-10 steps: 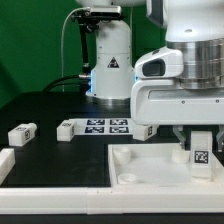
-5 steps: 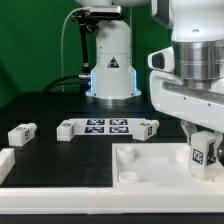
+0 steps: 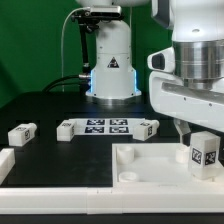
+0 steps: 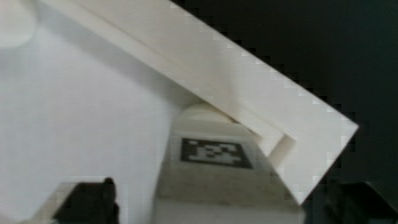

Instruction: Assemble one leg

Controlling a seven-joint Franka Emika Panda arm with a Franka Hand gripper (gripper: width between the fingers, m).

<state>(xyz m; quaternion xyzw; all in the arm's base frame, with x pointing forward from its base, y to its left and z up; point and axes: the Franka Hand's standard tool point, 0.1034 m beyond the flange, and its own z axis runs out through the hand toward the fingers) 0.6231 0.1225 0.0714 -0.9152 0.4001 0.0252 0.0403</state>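
A leg, a small white block with a square tag, stands slightly tilted at the corner of the large white board on the exterior view's right. My gripper hangs straight over it with a finger on each side. In the wrist view the leg lies between my dark fingers, with a strip of white board showing between that finger and the leg. The gripper looks open around the leg. The leg's lower end is hidden.
Three more legs lie on the black table: one at the exterior view's left, and two at either end of the marker board. A white border strip runs along the front. The robot base stands behind.
The hand has turned and shifted slightly toward the exterior view's right. The leg's tag went from upright to tilted. The fingers have opened away from the leg over the last half second.
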